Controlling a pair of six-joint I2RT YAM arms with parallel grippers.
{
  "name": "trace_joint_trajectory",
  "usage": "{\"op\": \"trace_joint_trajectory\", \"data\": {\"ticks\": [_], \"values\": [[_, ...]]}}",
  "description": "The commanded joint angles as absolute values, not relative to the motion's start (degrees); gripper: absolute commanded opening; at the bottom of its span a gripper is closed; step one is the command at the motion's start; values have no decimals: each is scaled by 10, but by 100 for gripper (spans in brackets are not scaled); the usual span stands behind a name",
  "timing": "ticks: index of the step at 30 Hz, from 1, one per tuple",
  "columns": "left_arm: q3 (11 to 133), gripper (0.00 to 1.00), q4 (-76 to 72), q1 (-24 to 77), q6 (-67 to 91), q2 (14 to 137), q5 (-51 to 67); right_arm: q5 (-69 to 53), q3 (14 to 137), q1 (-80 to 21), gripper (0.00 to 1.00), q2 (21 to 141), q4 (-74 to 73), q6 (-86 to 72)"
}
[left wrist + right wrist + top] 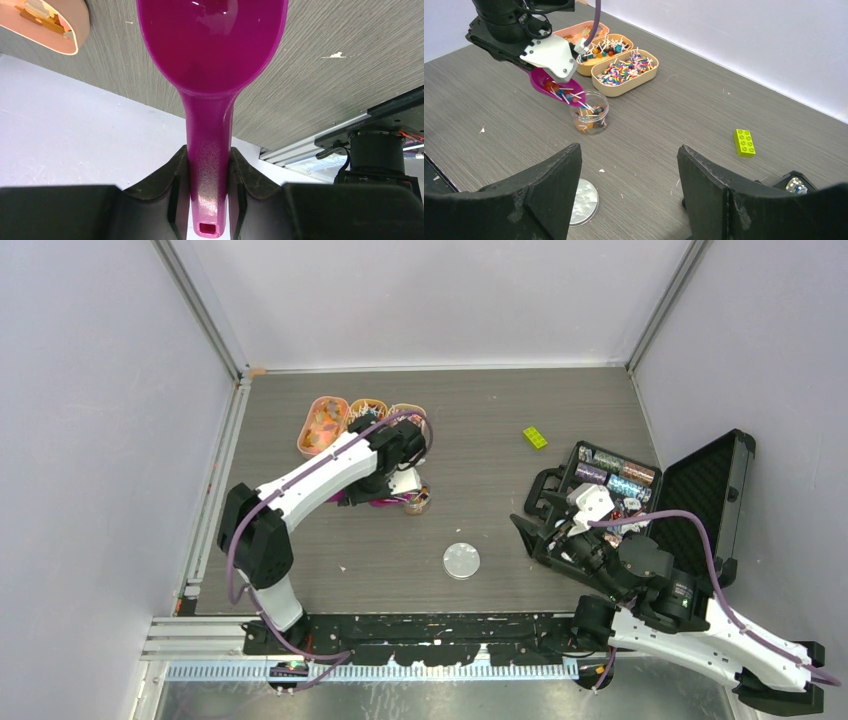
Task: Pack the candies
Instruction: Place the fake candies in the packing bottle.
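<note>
Your left hand [209, 172] is pinching the narrow handle of the purple scoop [545, 81], jaws pressed on both sides so the bowl cannot twist. The bowl tips down just ahead of its fingers, over the clear cup [578, 116]. Stick candies [568, 93] are sliding off the scoop's lip into the cup, which already holds some. Just beyond that hand sit three trays [650, 75] with more candies, close enough, I judge, to keep refills short. A round lid [585, 197] lies on the surface below and a little ahead of your right hand [626, 167]. That hand hangs spread and empty, probably waiting to cap the cup. The green brick [744, 142] lies ahead of it, to the right.
</note>
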State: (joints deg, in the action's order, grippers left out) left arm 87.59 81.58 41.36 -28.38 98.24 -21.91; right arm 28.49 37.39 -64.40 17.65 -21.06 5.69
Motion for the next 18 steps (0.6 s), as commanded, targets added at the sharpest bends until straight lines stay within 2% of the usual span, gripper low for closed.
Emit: {"op": "trace_joint_trajectory", "data": {"ticks": [1, 18], "values": [[909, 0, 852, 421, -267, 995, -246, 295, 378, -648, 74, 167, -190, 63], [956, 0, 904, 440, -240, 1041, -300, 294, 367, -648, 75, 158, -191, 64]]}}
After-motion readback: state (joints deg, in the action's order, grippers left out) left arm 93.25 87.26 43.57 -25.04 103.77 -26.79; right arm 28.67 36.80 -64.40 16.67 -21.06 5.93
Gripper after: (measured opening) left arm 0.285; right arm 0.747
